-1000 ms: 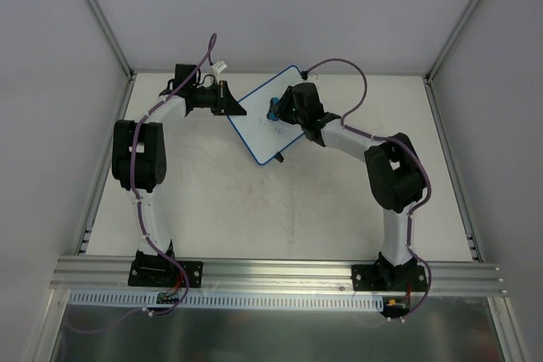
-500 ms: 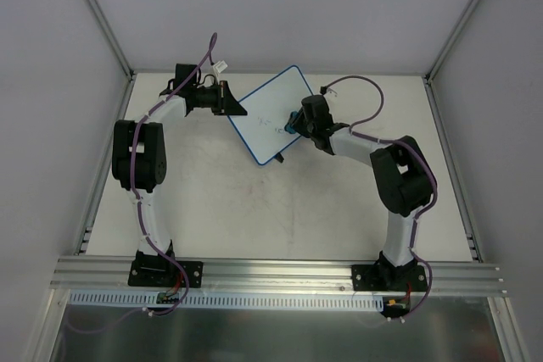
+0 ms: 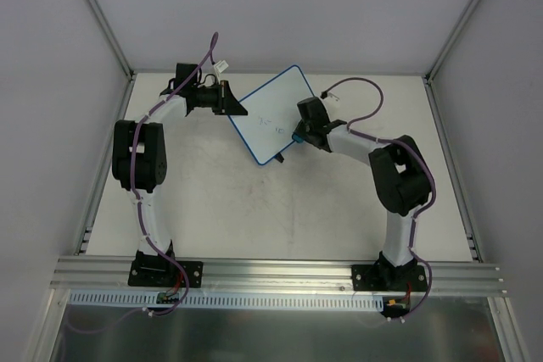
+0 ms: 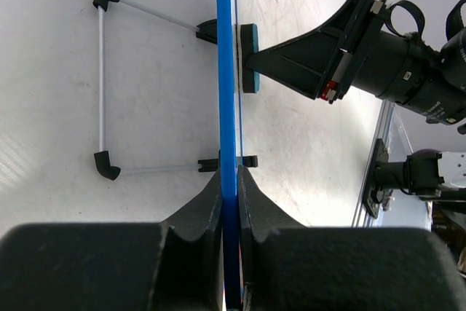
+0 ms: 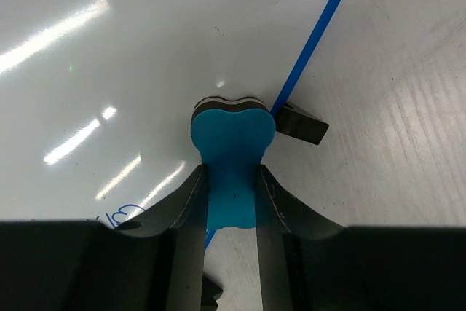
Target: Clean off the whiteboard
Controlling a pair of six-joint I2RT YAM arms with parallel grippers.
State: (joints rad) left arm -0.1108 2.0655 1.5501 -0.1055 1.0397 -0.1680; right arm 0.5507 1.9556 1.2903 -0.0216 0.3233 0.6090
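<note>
Wiping under way: the left pincer (image 4: 229,180) clamps the whiteboard (image 3: 273,112) by its rim, and the right pincer (image 5: 231,183) grips a blue eraser (image 5: 231,140) at the board's edge. The next stroke should cross the faint marks (image 3: 268,123) mid-board.

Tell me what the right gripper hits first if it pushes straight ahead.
The whiteboard: the blue eraser in the right gripper looks pressed to its face, near the rim.

We see the whiteboard (image 3: 271,112) propped mid-way along the far edge of the bench (image 3: 254,209), blocking that strip. Left gripper (image 4: 228,180) clamps its left rim. Right gripper (image 5: 231,176), pinching the eraser (image 5: 233,132), crowds its face. Wire stand (image 4: 102,85) fills the room behind. Near half between both arms is free for us.
</note>
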